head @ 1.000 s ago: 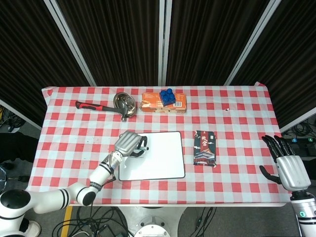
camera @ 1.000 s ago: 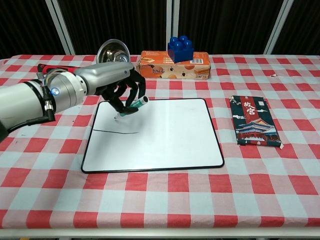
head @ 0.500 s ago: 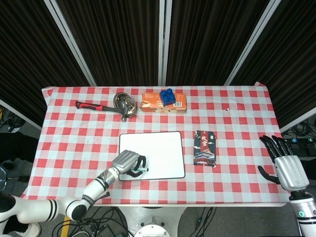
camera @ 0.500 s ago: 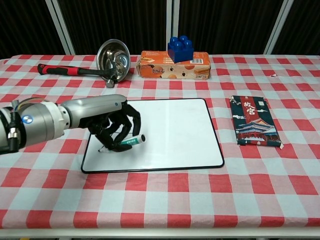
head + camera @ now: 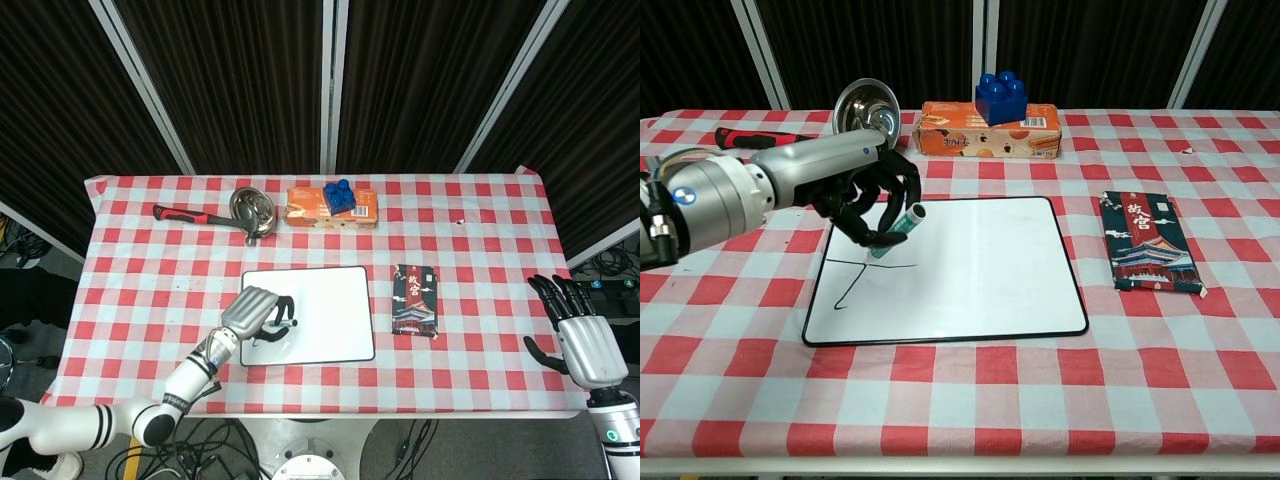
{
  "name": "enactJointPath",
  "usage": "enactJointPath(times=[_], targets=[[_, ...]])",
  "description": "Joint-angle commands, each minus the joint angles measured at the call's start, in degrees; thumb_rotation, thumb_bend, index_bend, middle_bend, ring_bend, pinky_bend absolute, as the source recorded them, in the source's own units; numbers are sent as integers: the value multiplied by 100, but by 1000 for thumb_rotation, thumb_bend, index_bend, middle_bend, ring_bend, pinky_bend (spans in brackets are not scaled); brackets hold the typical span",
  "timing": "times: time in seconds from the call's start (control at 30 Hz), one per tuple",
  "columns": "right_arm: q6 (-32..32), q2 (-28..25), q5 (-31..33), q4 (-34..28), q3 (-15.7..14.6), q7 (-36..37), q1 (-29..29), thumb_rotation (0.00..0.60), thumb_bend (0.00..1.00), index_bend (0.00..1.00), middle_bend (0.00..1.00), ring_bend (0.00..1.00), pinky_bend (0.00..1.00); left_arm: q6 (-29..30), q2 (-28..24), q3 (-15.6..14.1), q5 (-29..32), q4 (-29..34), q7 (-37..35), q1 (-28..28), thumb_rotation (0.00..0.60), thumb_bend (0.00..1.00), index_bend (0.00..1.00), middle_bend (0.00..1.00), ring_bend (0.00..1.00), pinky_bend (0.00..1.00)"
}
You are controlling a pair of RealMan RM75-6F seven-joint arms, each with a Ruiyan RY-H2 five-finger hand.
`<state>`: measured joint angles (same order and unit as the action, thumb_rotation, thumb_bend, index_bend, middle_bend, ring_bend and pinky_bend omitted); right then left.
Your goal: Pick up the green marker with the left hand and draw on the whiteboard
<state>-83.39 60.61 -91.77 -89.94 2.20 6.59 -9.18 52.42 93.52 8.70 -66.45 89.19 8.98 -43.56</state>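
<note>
- Since half a second ago the left hand (image 5: 865, 200) has swung back up the whiteboard (image 5: 980, 270) from its near-left corner, leaving a fresh slanted stroke that meets the earlier horizontal line.
- Its fingers are wrapped around the green marker (image 5: 895, 232), tip down at the board's left part, cap end tilted up and to the right; whether the tip touches the surface at this instant is hard to tell.
- Drawing is the step in hand; the pickup is done. The next move calls for keeping the tip lightly pressed and carrying the stroke across the blank right area without sliding the board.
- The right hand (image 5: 583, 335) hovers open, fingers spread, off the tabletop (image 5: 970, 400) at its right edge.
- Beside the board lies a dark packet (image 5: 1148, 243) printed with Chinese characters, possibly "故宫".
- Farthest off, an orange box (image 5: 980, 135) carries small illegible print.
</note>
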Motion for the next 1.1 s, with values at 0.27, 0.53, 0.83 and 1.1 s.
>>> enactJointPath(times=[0.27,0.53,0.83,1.1], targets=[[-5,-15,27,-16,-7,-15,23,600,219,0,68,0,86,-177,265,89,207,-434,35,-136,600,373,565,629,773,1000],[-15,-20,2,3,-16,9,28,600,219,0,68,0,88,-331,375,32,226,-392,-155,-138,600,374,565,628,773,1000],[-94,-28,14,128,-41,168,100,600,218,0,68,0,88,-718,835,66,327,-246,-353,-344,600,375,565,628,773,1000],[-258,-58,7,206,-34,292,194,600,219,0,67,0,88,59,351,379,-126,87,277,-370,600,374,564,624,770,1000]])
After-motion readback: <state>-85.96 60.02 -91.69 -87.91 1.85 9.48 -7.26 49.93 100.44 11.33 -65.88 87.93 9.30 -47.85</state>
